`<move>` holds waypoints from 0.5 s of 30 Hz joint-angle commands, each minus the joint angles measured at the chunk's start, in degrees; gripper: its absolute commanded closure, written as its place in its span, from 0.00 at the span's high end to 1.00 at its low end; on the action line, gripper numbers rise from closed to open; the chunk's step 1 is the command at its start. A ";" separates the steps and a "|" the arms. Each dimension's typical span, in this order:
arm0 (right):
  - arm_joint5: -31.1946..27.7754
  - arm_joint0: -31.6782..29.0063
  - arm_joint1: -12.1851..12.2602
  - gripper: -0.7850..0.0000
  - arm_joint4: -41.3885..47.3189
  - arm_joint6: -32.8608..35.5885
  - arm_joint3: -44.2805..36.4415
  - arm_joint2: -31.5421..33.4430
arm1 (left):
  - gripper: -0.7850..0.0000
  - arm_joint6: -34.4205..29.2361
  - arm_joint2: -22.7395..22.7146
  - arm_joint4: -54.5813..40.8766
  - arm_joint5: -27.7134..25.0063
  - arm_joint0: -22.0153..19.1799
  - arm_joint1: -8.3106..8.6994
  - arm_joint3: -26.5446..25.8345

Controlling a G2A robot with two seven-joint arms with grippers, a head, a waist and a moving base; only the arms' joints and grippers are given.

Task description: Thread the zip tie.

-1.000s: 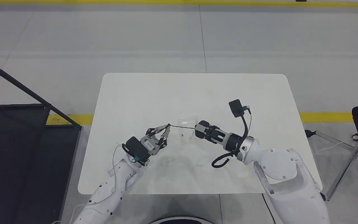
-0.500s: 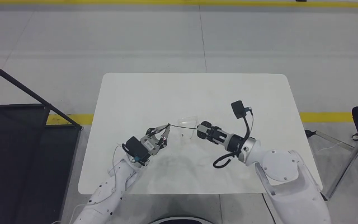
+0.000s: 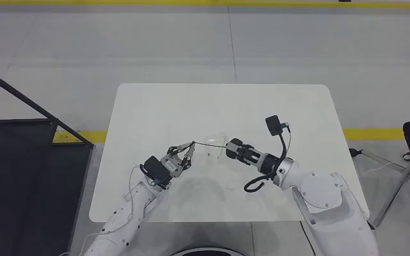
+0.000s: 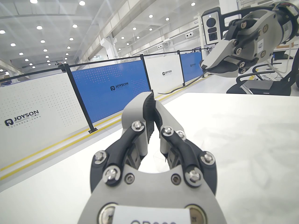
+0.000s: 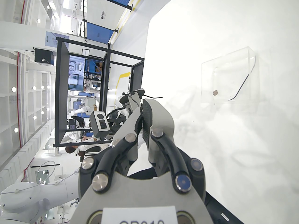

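A white table fills the middle of my top view, and both arms come in over its near half, their tips pointing toward each other. The left gripper sits left of the table's centre, raised above the surface, with its two fingers pressed together. The right gripper faces it from the right, near it but not touching, its fingers likewise pressed together.

A small clear box stands on the table just behind the gap between the two grippers.

The zip tie, a thin black strap, spans most of that gap in the air. One end is free, just short of the left gripper's closed tips, and the other is pinched in the right gripper's (my left wrist view shows it rising in a shallow curve up to the right gripper's tips). I cannot tell which end is the head.

Inside the clear box lies a second black strap, slightly bent, and beside it a tiny brown speck.
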 commanded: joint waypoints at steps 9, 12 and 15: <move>-1.56 -2.43 0.06 0.00 0.73 -1.81 -1.30 0.31 | 0.00 -1.53 -0.18 -0.50 2.48 0.82 -0.12 -1.51; -0.73 -2.99 -0.05 0.00 1.42 -3.36 -1.84 0.17 | 0.00 -1.20 -0.06 -0.48 3.79 1.03 -0.22 -1.54; -0.34 -3.07 -0.11 0.00 1.13 -3.74 -2.13 -0.40 | 0.00 -0.72 0.09 -0.10 4.53 1.08 -0.28 -1.21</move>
